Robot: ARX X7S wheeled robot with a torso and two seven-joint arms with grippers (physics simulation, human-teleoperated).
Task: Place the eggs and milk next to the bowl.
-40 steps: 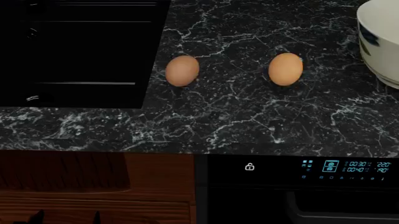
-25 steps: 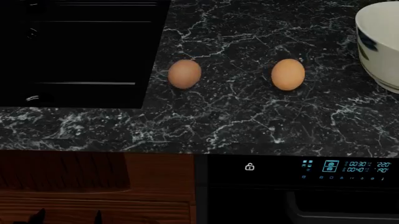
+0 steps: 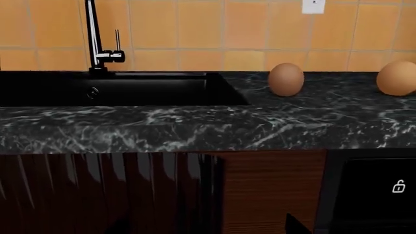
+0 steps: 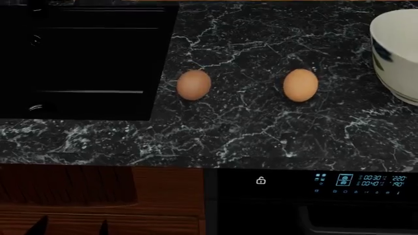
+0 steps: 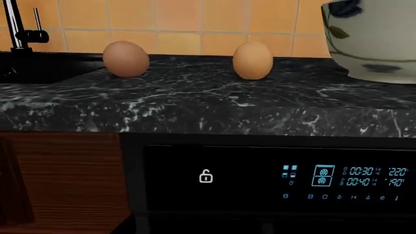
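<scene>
Eggs, two in number, are seen lying apart on a black marble-veined worktop (image 4: 261,132): a slightly darker egg (image 4: 194,84) near the edge of a black sink (image 4: 85,63), and a lighter egg (image 4: 300,85) between it and the bowl. One bowl (image 4: 395,49), large and cream-white with a blue flower painted on its outside, is cut off at the right edge of the head view, well apart from both eggs. No milk carton is shown in any of the three views. In the left wrist view the darker egg (image 3: 286,79) and the lighter egg (image 3: 397,78) are caught against an orange tiled wall (image 3: 195,34), with a single chrome tap (image 3: 96,39) standing behind the sink (image 3: 117,90). In the right wrist view both eggs (image 5: 126,59) (image 5: 253,60) and the bowl (image 5: 370,39) are pictured above one dark oven front (image 5: 273,180), on which a lock symbol and a blue display (image 5: 344,176) are lit. The dark fingertips of the left gripper are shown, apart, at the bottom edge of the left wrist view; both eggs rest untouched on the worktop.
</scene>
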